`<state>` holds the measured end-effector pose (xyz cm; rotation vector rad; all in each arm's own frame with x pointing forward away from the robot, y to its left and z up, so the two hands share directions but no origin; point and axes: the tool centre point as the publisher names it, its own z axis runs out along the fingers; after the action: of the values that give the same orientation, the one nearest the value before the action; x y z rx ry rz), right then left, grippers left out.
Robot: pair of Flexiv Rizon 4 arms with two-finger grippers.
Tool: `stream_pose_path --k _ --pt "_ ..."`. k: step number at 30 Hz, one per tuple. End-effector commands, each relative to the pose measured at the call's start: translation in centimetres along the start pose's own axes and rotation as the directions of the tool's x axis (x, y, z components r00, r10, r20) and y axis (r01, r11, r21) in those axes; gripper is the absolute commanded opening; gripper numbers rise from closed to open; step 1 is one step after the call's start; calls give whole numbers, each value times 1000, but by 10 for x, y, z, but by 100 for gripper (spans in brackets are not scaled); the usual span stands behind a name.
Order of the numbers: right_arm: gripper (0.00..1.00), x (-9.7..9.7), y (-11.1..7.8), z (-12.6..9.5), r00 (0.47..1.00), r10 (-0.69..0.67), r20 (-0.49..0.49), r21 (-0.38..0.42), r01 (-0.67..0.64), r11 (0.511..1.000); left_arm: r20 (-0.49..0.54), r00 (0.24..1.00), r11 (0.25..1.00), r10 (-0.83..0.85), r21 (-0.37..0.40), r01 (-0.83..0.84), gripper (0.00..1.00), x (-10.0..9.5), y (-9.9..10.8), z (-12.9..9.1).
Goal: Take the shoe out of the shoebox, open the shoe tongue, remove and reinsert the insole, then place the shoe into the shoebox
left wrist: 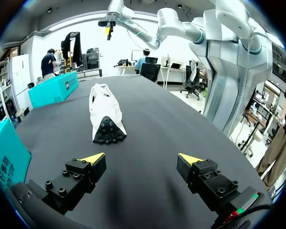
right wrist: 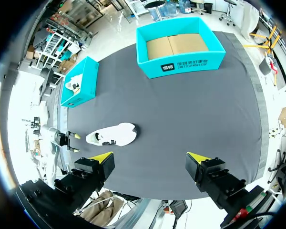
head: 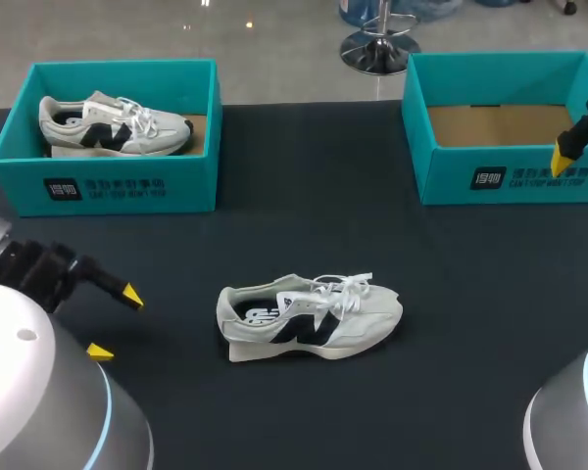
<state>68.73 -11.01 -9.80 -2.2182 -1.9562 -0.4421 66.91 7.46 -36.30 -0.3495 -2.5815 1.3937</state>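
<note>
Head view: shoe (head: 309,318) stands upright on the black table (head: 323,196), side toward the robot, toe to the robot's right, laces loose. It is outside both boxes. Left shoebox (head: 108,186) sits well behind the shoe, to its left, with a second shoe (head: 113,125) inside. Right shoebox (head: 510,181) is well behind the shoe, to its right, bare cardboard floor showing. Left gripper (head: 116,323) is beside the shoe's heel end, apart from it, fingers spread, nothing held. Right gripper (head: 566,157) is far off from the shoe, over the right shoebox's front wall; its state can't be read from this view.

Left wrist view: left gripper (left wrist: 142,160) has its fingers wide apart with nothing between them. Shoe (left wrist: 105,114) is straight ahead of it, not touching, black tread end facing the gripper. Right shoebox (left wrist: 52,88) is past the shoe; right gripper (left wrist: 108,28) hangs high beyond it.

Right wrist view: right gripper (right wrist: 150,157) is well above the table, fingers wide apart, nothing between them. Shoe (right wrist: 112,135) is on the table ahead of it, with the left gripper (right wrist: 71,140) just beside the shoe's end. Right shoebox (right wrist: 181,67) lies well beyond the shoe, only cardboard inside. Left shoebox (right wrist: 78,93) lies beyond the shoe too, holding the second shoe (right wrist: 74,81).
</note>
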Motion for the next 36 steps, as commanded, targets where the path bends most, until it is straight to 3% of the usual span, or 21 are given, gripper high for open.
stream_pose_path --k 1,11,14,27,34,36 --pt "100 1 3 0 1000 0 3 6 0 1000 -42 999 996 -20 81 24 100 -15 20 13" --pt "100 1 3 0 1000 0 3 6 0 1000 25 998 993 -58 102 55 100 -14 22 27" --pt "100 1 3 0 1000 0 3 6 0 1000 -97 990 989 -104 97 113 100 -15 17 30" --pt "100 1 3 0 1000 0 3 6 0 1000 -97 990 989 -104 97 113 100 -15 17 30" --pt "100 1 3 0 1000 0 3 6 0 1000 192 971 970 -141 224 97 100 -13 23 28" --pt "100 1 3 0 1000 0 3 6 0 1000 222 963 963 -154 252 96 100 -14 21 30"
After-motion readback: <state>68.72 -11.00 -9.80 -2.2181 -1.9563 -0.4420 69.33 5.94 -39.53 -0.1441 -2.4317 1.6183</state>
